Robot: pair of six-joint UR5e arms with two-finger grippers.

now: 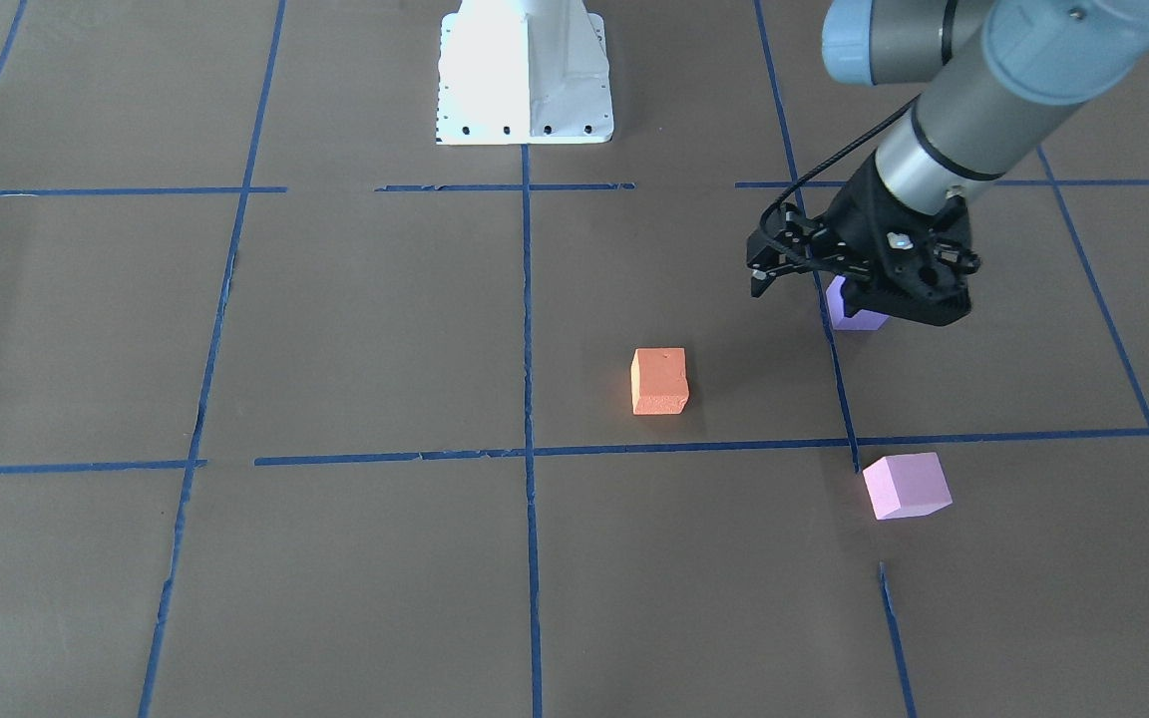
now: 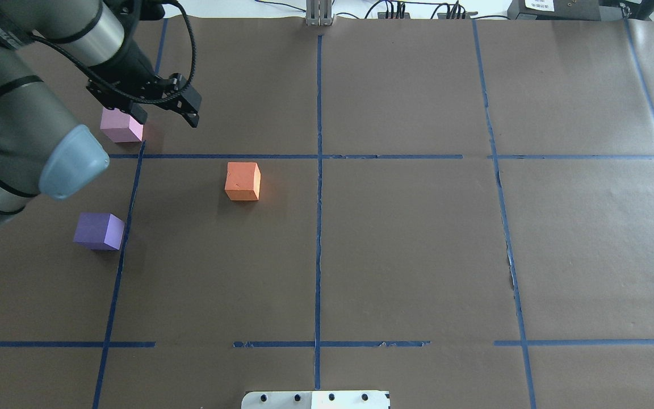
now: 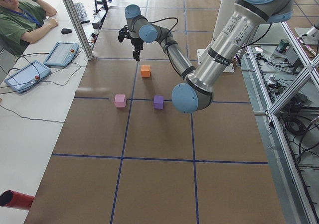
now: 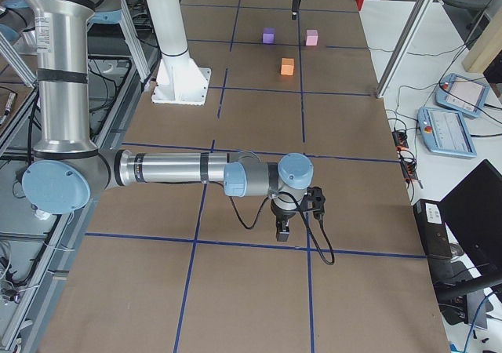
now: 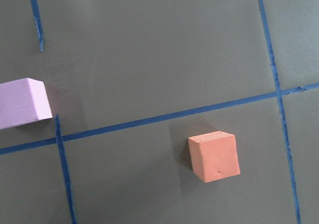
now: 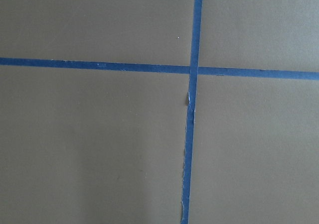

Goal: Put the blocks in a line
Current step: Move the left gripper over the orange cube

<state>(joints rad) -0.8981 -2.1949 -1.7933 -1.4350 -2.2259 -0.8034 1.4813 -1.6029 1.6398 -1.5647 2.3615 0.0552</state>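
Three foam cubes lie apart on the brown table. The orange block (image 2: 243,181) is nearest the middle. The pale pink block (image 2: 121,126) lies far left and the violet-purple block (image 2: 99,231) near left. My left gripper (image 2: 135,115) hangs well above the table, near the pink block in the overhead view. It looks open and empty. In the front view the left gripper (image 1: 909,314) hides part of the purple block (image 1: 849,314). The left wrist view shows the pink block (image 5: 22,103) and the orange block (image 5: 214,157). My right gripper (image 4: 282,231) shows only in the right side view, so I cannot tell whether it is open or closed.
Blue tape lines (image 2: 318,227) mark a grid on the table. The white robot base plate (image 1: 525,90) stands at the robot's edge. An operator (image 3: 20,20) sits by tablets beyond the far edge. A red tube (image 3: 15,199) lies off the table.
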